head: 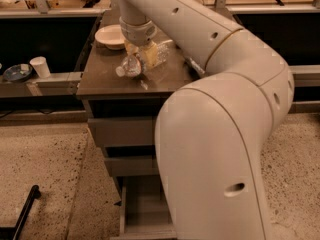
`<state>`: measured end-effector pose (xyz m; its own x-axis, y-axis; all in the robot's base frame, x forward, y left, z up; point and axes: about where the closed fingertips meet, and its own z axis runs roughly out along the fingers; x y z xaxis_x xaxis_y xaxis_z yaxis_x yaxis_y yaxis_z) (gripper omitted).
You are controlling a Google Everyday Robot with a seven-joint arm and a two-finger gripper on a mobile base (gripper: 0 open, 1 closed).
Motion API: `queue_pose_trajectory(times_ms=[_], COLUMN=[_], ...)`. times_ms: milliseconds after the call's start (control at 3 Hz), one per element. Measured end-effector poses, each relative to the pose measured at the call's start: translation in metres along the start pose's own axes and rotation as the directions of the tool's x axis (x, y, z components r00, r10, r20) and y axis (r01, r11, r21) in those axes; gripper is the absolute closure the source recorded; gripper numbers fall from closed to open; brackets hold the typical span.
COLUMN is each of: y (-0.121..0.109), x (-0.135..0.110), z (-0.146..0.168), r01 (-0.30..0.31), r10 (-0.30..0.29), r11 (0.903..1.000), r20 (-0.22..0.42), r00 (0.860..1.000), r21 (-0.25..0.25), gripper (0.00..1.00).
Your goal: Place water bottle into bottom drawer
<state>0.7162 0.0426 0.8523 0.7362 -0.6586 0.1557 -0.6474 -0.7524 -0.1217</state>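
Tool (142, 59) clamped on water bottle (131, 67) over cabinet top (100, 79), near front edge; bottom drawer (145, 211) open below.

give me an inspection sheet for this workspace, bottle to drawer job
surface: dark cabinet top, holding bottle and bowl
job's things: bottle lying on its side on the top, cap toward the left; bottom drawer pulled open, its visible part bare
clutter: white bowl at the back of the top
grippers: gripper down at the bottle's middle
cables: nothing seen
surroundings: cup and dark dish on the left ledge; black bar on the speckled floor
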Motion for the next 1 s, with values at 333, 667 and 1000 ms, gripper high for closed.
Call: queue_pose_trajectory(times_ms=[333,667,1000], y=[0.013,0.044,0.080], x=[-0.018,-0.046,-0.093], z=[-0.039,-0.101,-0.123], r01=[-0.122,-0.251,-0.346], r10=[0.104,0.159,0.176], r11=[0.9873,0.9429,0.9116], r20=[0.166,0.368,0.550], r00=[0.981,0.916,0.816], r21=[0.102,0.219,0.222], gripper=[1.00,1.00,1.00])
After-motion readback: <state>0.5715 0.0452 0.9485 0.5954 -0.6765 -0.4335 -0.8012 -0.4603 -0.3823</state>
